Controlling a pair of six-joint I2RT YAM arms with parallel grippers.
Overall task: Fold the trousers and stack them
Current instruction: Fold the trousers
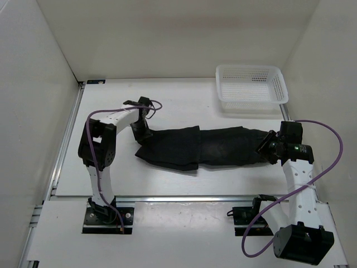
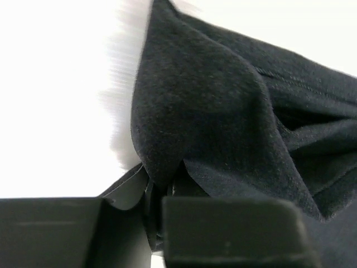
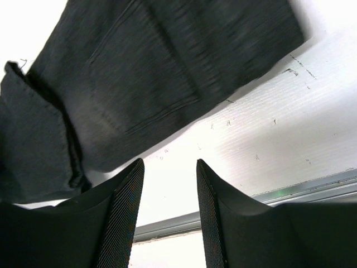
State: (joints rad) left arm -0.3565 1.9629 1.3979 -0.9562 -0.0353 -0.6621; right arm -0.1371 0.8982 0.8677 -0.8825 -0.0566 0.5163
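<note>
Across the bench (image 1: 167,181), seen from above, soft black trousers (image 1: 201,146) lie stretched between both arms. Left wrist: left pincer (image 2: 158,192) clamped on a fuzzy cloth fold. Right wrist: right pincer (image 3: 170,195) apart, empty, with ridged pads (image 3: 125,215).

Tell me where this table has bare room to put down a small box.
Two patches are free: the far strip between the back wall and the trousers, left of the basket, and the near strip between the trousers and the front rail. The middle is crowded: the trousers stretch between the left gripper and right gripper.
</note>
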